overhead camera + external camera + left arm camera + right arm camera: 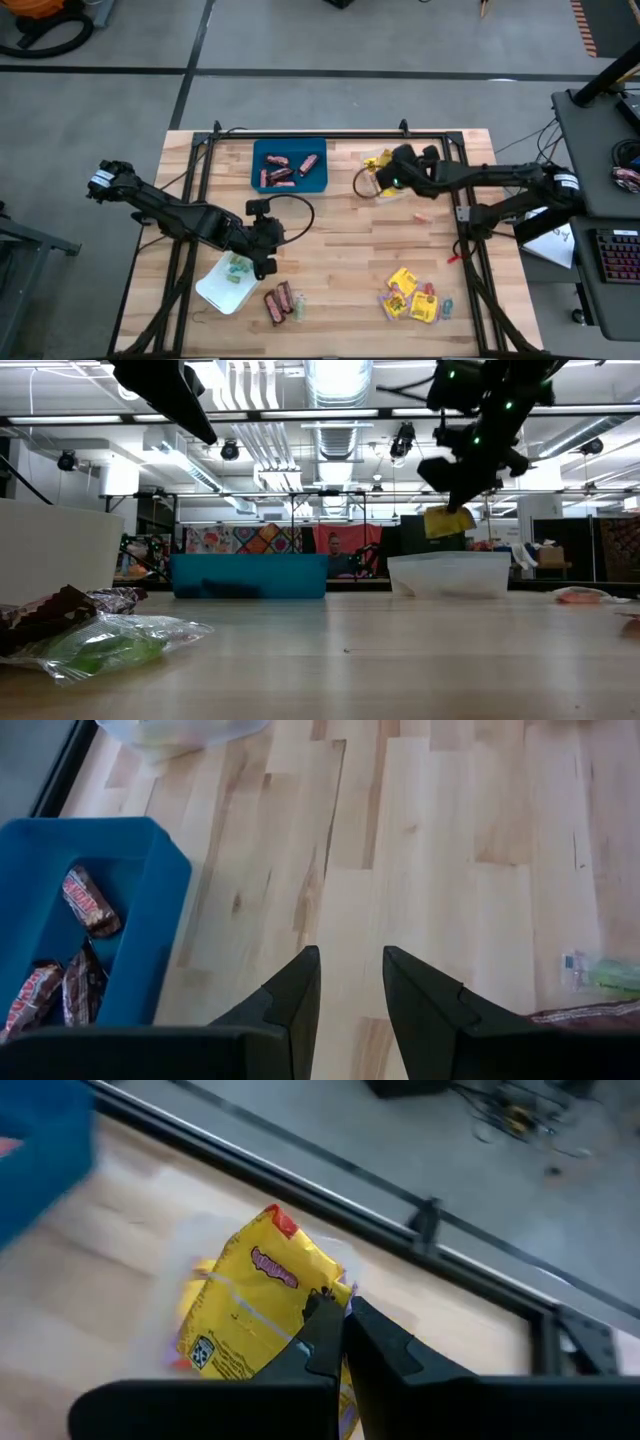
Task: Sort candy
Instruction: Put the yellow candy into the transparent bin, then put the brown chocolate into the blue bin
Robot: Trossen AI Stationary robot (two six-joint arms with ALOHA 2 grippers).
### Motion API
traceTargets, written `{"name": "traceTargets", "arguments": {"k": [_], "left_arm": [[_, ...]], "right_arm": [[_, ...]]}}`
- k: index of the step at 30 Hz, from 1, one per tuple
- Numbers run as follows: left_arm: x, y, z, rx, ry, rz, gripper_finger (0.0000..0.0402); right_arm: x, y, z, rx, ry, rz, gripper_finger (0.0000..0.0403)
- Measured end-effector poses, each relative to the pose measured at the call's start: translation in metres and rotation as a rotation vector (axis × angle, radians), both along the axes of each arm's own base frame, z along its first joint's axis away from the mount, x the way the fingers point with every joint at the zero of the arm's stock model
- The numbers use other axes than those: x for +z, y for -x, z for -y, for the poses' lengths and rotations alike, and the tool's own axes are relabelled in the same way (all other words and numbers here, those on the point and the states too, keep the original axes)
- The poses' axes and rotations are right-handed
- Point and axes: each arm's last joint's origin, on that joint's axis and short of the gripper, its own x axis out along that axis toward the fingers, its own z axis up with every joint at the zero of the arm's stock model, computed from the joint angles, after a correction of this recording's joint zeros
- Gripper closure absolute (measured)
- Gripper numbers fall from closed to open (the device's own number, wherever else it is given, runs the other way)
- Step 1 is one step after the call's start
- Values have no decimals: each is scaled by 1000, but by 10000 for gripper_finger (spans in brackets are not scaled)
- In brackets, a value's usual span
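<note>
Blue tray (pixel 289 165) upper centre, brown-red bars (pixel 277 170) inside; yellow packet (pixel 262 1295), red marks, centre of right wrist view; white tray (pixel 222 283) lower left; pale striped wood table (pixel 340 250).

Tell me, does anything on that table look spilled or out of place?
Nothing looks damaged, but unsorted candy lies loose on the wood: a heap of yellow packets near the front right, two brown-red bars beside the white tray, and a lone sweet mid-table. The right gripper holds a yellow packet above the clear tray.
</note>
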Motion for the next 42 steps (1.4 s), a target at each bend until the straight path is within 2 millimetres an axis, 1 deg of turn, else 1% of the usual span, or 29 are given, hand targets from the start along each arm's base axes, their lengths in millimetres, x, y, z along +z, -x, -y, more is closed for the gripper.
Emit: {"name": "traceTargets", "arguments": {"k": [4,7,15,18,22,27,34,38,42], "left_arm": [[0,0,0,1,1,0,306],[0,0,0,1,1,0,306],[0,0,0,1,3,4,306],[0,-1,0,1,5,9,306],[0,0,0,1,4,6,306],[0,-1,0,1,5,11,306],[1,-3,2,2,43,34,306],[2,-3,4,-23,88,35,306],[2,-3,11,-97,146,25,306]], "right_arm": [[-9,1,17,-58,-10,-50,394],[-17,-1,24,-79,-21,-89,394],[-36,-9,28,-80,-35,-168,388],[-40,-12,29,-78,-39,-170,376],[-42,-14,28,-58,-77,-147,346],[-37,-13,28,-53,-78,-121,310],[-25,-9,25,-40,-77,-68,276],[-13,-5,19,2,-103,-4,269],[-1,-3,7,61,-109,47,270]]}}
